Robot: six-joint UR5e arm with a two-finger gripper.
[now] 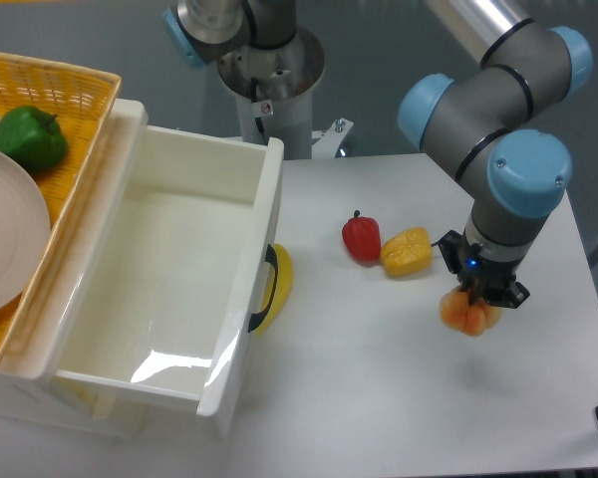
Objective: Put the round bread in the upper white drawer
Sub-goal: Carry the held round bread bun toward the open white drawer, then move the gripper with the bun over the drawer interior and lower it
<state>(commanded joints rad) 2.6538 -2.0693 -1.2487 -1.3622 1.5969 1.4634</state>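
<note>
The round bread, orange-brown and lumpy, hangs in my gripper at the right side of the table, lifted a little above the surface with its shadow below. The gripper points down and is shut on the bread; its fingers are mostly hidden by the wrist and the bun. The upper white drawer stands open at the left, glossy and with nothing inside, its black curved handle facing the table. The drawer is well to the left of the gripper.
A red pepper and a yellow bell pepper lie side by side between drawer and gripper. A woven yellow basket with a green pepper and a white plate sits over the drawer's left side. The arm's base stands behind.
</note>
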